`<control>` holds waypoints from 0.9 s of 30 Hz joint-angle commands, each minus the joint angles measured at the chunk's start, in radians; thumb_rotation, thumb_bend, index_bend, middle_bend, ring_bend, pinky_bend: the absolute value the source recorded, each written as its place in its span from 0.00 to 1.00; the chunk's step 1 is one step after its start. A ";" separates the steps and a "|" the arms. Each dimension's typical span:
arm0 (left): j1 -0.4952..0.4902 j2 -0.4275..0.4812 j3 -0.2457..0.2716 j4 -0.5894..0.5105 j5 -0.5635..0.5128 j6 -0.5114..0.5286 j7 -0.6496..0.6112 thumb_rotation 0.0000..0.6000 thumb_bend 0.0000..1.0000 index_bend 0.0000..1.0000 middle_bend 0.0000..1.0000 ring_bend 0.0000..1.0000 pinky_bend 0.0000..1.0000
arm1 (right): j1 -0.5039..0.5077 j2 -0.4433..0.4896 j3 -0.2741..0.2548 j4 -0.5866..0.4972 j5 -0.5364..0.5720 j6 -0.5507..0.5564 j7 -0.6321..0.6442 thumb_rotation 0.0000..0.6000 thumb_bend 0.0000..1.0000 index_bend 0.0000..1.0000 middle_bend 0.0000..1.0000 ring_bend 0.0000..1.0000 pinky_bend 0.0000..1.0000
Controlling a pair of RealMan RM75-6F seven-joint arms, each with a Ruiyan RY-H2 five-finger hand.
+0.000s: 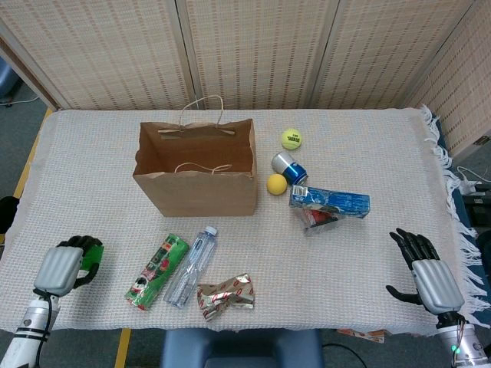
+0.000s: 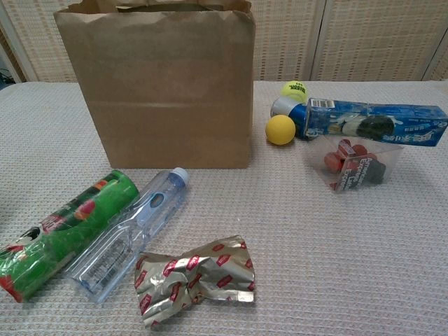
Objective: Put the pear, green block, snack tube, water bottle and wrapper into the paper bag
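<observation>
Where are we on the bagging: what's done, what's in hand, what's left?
Done: nothing shows inside the bag, and I can't spot the pear anywhere. In hand: the left hand grips the green block; the right hand is open. Left: snack tube, bottle and wrapper lie on the table.
</observation>
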 commanded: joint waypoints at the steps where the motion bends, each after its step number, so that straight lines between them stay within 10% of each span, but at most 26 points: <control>1: -0.055 0.015 -0.185 -0.054 -0.124 0.072 -0.086 1.00 0.60 0.66 0.60 0.58 0.71 | 0.000 0.000 -0.001 -0.001 0.000 -0.002 0.001 1.00 0.06 0.00 0.00 0.00 0.00; 7: -0.176 0.029 -0.386 -0.125 -0.278 0.046 -0.095 1.00 0.61 0.65 0.60 0.58 0.70 | 0.001 0.002 -0.001 -0.003 0.002 -0.005 0.005 1.00 0.06 0.00 0.00 0.00 0.00; 13: -0.333 -0.005 -0.480 -0.145 -0.373 -0.010 -0.012 1.00 0.61 0.65 0.59 0.58 0.70 | 0.003 0.006 -0.001 -0.008 0.006 -0.011 0.008 1.00 0.06 0.00 0.00 0.00 0.00; 27: -0.649 -0.245 -0.455 0.077 -0.537 -0.117 0.164 1.00 0.59 0.61 0.56 0.53 0.66 | 0.008 0.023 -0.001 -0.021 0.013 -0.026 0.035 1.00 0.06 0.00 0.00 0.00 0.00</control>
